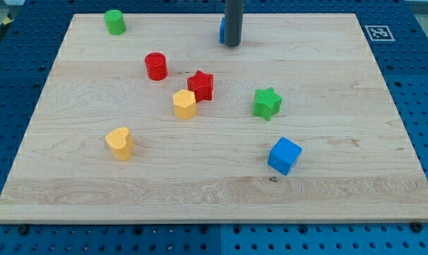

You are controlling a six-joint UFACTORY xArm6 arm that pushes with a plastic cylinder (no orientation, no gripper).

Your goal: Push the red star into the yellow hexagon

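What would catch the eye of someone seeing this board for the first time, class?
Probably the red star and yellow hexagon, close together and seemingly touching near the board's middle, with a red cylinder up to their left. Next, the dark rod coming down at the view's top; my tip sits well above the star, beside a partly hidden blue block. A blue cube stands out at lower right.

Red star (201, 85), flat on board near centre, touching yellow hexagon (185, 103), upright, at star's lower-left in view.
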